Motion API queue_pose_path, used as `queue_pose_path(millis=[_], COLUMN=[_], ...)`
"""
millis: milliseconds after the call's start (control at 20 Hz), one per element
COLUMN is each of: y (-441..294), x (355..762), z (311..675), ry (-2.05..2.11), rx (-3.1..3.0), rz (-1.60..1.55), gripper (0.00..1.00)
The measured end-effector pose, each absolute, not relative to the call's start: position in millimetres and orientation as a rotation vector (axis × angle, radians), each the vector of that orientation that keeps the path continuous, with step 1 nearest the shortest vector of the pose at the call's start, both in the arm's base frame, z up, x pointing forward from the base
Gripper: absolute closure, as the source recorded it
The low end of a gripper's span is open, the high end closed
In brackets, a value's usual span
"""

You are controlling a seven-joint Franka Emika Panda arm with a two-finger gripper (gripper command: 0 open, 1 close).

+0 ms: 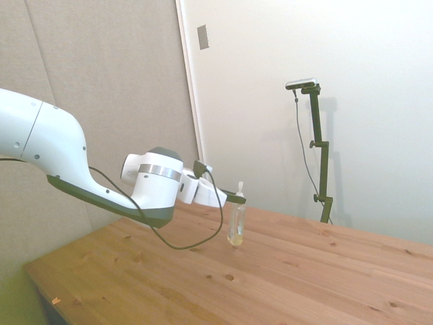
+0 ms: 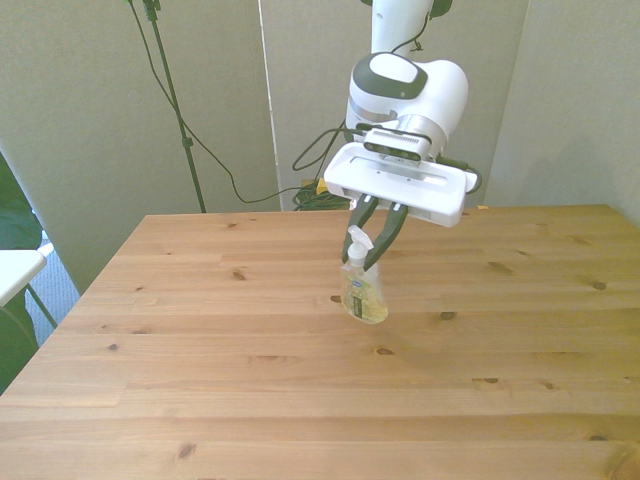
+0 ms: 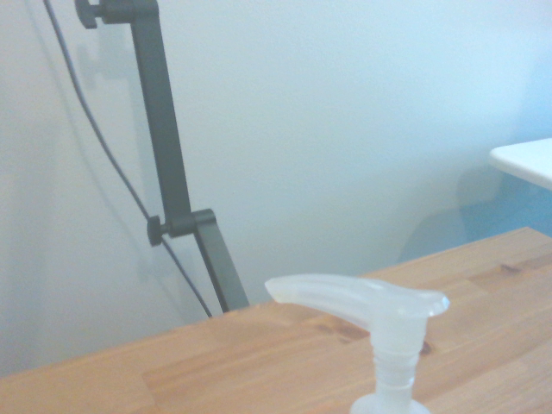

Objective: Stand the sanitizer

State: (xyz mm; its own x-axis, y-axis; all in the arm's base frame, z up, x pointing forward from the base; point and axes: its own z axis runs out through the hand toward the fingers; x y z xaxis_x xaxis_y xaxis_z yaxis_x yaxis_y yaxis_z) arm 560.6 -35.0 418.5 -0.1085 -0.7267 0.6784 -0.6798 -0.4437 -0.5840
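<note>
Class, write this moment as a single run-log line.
gripper: shut on sanitizer neck | sanitizer: upright, base in the air above table | pump top: up | step: release pending

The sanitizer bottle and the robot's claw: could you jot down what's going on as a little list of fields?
Bottle: sanitizer, clear with pale yellowish liquid and a white pump top
Pose: roughly upright, slightly tilted in the front view
Holder: gripper, shut on the bottle's neck below the pump
Contact with table: none; base in the air above the table
Other items: none on the table
</note>
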Motion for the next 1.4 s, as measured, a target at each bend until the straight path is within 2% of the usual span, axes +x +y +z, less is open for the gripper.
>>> queue_pose_path(millis=[350, 650, 1100, 1150, 1400], y=[-30.0, -42.1, -41.5, -40.8, -37.0], x=[544.8, 520.5, 521.7, 521.9, 522.2], z=[425.3, 397.5, 385.5, 385.4, 384.9], ry=[1.655, 1.683, 1.671, 1.671, 1.662], rx=[-2.009, -2.03, -2.055, -2.055, -2.06], rz=[-1.665, -1.58, -1.581, -1.581, -1.577], gripper=[1.0, 1.0, 1.0, 0.0, 0.0])
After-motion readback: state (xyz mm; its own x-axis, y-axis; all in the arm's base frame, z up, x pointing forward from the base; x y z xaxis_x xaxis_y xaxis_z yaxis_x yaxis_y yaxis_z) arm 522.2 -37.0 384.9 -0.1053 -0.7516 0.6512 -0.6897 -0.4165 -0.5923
